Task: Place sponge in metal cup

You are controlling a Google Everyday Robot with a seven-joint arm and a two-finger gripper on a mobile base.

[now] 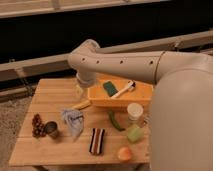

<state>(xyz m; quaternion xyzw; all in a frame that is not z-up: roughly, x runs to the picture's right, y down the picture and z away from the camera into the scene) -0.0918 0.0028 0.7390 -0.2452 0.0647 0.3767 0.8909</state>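
— Pale wooden desk point(50, 92) fills your view, with dark panels and light rails running across behind it. Where is the sponge?

— Your sponge point(109, 88) lies on the yellow tray point(142, 93) at the far middle of the desk, in the tray's left half. You see a small, dark green-teal rectangle, flat and matte, set at a slant from far left to near right. Just right of it on the same tray lies a white-handled tool point(125, 90). You cannot tell whether the two touch.

— And the metal cup?

— Your metal cup point(51, 130) stands upright at the near left of the desk, well apart from the sponge. It is dark grey with a dull shine, slightly tapered, mouth up. A cluster of dark red fruit point(37, 125) sits just to its left, and a crumpled blue-and-white bag point(73, 122) is to its right.

— Where is my gripper?

— Your gripper point(79, 90) hangs from the white arm point(120, 62) that reaches in from the right. It sits just off the tray's left end, near the sponge but apart from it. You cannot tell how its grip stands.

— What else is close by?

— On the near side of the tray, toward the right, you have a cream-white cup point(134, 111), a curved green vegetable point(116, 121), a pale green block point(133, 133) and an orange fruit point(124, 153).
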